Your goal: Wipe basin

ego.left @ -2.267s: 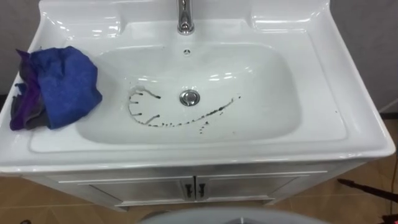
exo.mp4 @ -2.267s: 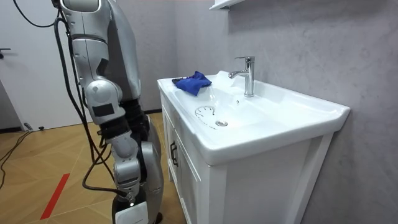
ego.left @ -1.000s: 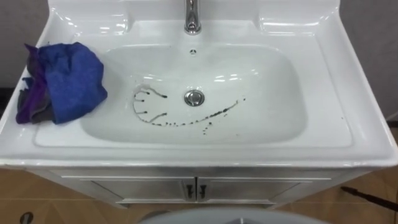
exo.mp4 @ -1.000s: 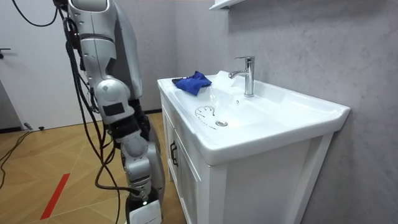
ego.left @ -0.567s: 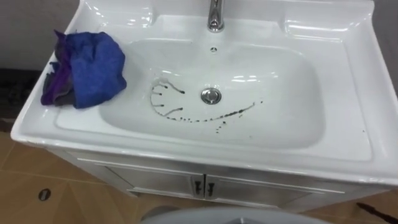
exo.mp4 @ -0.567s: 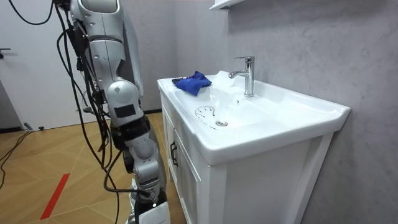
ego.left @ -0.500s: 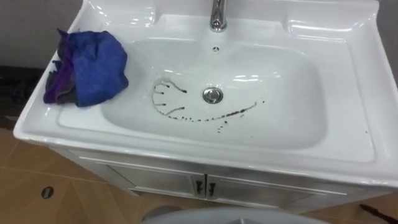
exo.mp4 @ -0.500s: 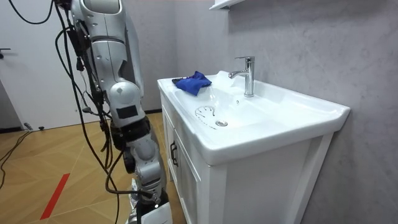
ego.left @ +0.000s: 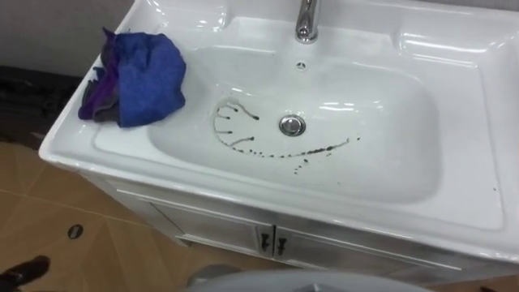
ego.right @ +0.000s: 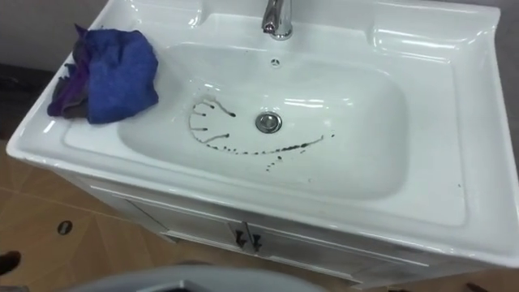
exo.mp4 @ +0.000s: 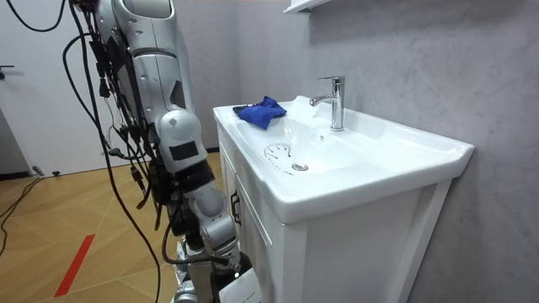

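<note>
Basin [ego.left: 389,154]: white, glossy, rectangular bowl with a wide flat rim, on a white cabinet [ego.left: 219,231], up and toward the room view's right from the right hand [exo.mp4: 221,263]. Dirty inside: thin dark marks [ego.left: 243,146] in a curved line across the bottom, looping on the left of the drain [ego.left: 292,125], with a few specks just below the line. Rest of bowl and rim clean and shiny. Tap [ego.left: 306,23] at the back edge, centred over the bowl. Blue cloth [ego.left: 144,75] bunched on the left rim with purple folds at its outer side, one edge hanging over the bowl wall, well apart from the marks. Cloth higher than the hand and beyond it, at the far end of the basin. Right hand low beside the cabinet front, under rim level; open or closed, cannot tell. Marks in plain sight from above. Wood floor [ego.left: 49,219] under the cabinet.
</note>
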`<state>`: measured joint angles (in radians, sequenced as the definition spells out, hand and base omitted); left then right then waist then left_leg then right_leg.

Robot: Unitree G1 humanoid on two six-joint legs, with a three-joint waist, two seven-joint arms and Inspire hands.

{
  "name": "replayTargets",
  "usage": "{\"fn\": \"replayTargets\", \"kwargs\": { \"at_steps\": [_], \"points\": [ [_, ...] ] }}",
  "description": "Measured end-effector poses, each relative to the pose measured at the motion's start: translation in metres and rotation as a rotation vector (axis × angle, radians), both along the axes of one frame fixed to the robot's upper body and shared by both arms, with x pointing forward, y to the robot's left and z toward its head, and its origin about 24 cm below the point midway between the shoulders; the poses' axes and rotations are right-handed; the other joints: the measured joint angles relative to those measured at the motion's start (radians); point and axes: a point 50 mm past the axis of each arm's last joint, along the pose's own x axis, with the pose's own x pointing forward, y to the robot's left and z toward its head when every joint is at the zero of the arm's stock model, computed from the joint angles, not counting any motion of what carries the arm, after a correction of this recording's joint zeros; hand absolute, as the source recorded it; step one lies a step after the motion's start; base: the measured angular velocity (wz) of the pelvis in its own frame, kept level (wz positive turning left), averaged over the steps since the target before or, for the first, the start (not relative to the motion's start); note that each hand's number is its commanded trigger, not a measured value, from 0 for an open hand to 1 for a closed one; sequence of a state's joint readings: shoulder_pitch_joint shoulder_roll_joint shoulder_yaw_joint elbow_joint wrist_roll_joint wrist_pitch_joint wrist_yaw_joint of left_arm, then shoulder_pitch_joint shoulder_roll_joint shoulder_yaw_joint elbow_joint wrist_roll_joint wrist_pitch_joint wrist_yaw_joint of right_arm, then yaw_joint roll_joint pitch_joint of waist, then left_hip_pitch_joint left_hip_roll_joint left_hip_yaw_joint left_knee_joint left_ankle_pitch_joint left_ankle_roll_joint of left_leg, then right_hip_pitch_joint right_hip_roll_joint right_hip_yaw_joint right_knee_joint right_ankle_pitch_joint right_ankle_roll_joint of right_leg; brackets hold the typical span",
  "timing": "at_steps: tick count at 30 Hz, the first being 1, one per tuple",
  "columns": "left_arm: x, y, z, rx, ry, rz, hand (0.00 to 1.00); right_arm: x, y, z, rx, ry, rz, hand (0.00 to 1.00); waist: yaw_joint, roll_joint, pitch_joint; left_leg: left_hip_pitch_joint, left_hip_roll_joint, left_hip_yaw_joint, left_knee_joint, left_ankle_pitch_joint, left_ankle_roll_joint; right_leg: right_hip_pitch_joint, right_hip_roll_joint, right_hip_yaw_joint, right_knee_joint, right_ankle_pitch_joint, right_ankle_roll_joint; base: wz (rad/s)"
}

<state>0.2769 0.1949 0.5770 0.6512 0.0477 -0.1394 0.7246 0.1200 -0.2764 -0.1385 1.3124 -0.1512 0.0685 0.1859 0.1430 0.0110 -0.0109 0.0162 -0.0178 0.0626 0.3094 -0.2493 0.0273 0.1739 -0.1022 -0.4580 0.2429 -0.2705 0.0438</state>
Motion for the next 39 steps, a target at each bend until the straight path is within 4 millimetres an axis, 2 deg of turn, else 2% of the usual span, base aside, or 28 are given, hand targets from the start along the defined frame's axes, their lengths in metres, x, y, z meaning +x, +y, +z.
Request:
{"fn": "replayTargets", "kwargs": {
  "at_steps": [3, 8, 12, 14, 17, 20, 24, 31, 36, 39],
  "points": [
    [0.013, 0.005, 0.017, 0.071, -0.083, 0.003, 0.0, -0.004, 0.0, 0.0, 0.003, -0.012, -0.018, 0.0, 0.0, 0.006, -0.0009, -0.001, 0.0, -0.003, 0.007, 0.0, 0.0, 0.002, 0.0, -0.007, 0.0, 0.0, 0.0, 0.02],
    [0.042, 0.013, 0.06, 0.248, -0.273, -0.032, 0.0, -0.006, -0.001, 0.001, -0.004, -0.033, -0.008, 0.0, 0.0, 0.016, 0.0015, -0.002, 0.001, -0.009, 0.002, 0.001, -0.001, -0.002, 0.0, -0.008, 0.01, -0.001, -0.001, 0.01],
    [0.054, 0.014, 0.084, 0.333, -0.369, -0.049, 0.0, -0.011, 0.001, 0.0, 0.004, -0.018, 0.004, 0.0, -0.007, 0.027, 0.003, 0.005, 0.001, -0.007, -0.004, 0.002, -0.001, -0.001, -0.001, -0.004, 0.013, -0.001, -0.001, -0.02],
    [0.062, 0.013, 0.101, 0.388, -0.43, -0.07, 0.0, -0.012, 0.002, 0.0, 0.008, -0.011, 0.017, 0.0, -0.016, 0.029, 0.008, 0.005, 0.0, -0.006, -0.004, 0.002, -0.001, -0.005, -0.001, 0.003, 0.013, -0.001, -0.001, -0.02],
    [0.066, 0.012, 0.113, 0.435, -0.476, -0.083, 0.0, -0.012, 0.002, 0.0, 0.018, -0.021, 0.023, 0.0, -0.023, 0.034, 0.0111, 0.002, 0.001, 0.004, -0.004, 0.002, -0.001, -0.017, 0.0, 0.022, 0.015, -0.001, -0.001, -0.13],
    [0.071, 0.01, 0.124, 0.497, -0.477, -0.127, 0.0, -0.013, 0.003, 0.0, 0.031, -0.017, 0.024, 0.0, -0.03, 0.038, 0.0112, 0.003, 0.003, 0.014, -0.007, 0.002, -0.001, -0.024, 0.002, 0.046, 0.015, -0.001, -0.001, -0.14],
    [0.079, 0.005, 0.134, 0.578, -0.456, -0.193, 0.0, -0.015, 0.005, 0.0, 0.047, -0.005, 0.042, 0.0, -0.04, 0.042, 0.0094, 0.003, 0.004, 0.016, -0.008, 0.002, -0.001, -0.027, 0.003, 0.048, 0.013, 0.0, -0.001, -0.06],
    [0.093, -0.006, 0.132, 0.556, -0.459, -0.27, 0.0, -0.018, 0.006, -0.001, 0.071, 0.018, 0.078, 0.0, -0.064, 0.047, 0.0068, 0.005, 0.005, 0.026, -0.011, 0.002, -0.001, -0.032, 0.003, 0.063, 0.016, 0.0, -0.001, -0.05],
    [0.097, -0.01, 0.129, 0.531, -0.45, -0.318, 0.0, -0.02, 0.008, -0.001, 0.084, 0.025, 0.081, 0.0, -0.082, 0.045, 0.0104, 0.015, 0.005, 0.039, -0.027, 0.002, 0.0, -0.03, 0.003, 0.078, 0.013, 0.0, -0.002, -0.08],
    [0.105, -0.018, 0.125, 0.499, -0.444, -0.381, 0.0, -0.02, 0.009, -0.001, 0.096, 0.029, 0.091, 0.0, -0.09, 0.041, 0.0141, 0.014, 0.006, 0.042, -0.027, 0.002, 0.0, -0.031, 0.004, 0.086, 0.013, 0.0, -0.003, -0.03]
  ]
}}
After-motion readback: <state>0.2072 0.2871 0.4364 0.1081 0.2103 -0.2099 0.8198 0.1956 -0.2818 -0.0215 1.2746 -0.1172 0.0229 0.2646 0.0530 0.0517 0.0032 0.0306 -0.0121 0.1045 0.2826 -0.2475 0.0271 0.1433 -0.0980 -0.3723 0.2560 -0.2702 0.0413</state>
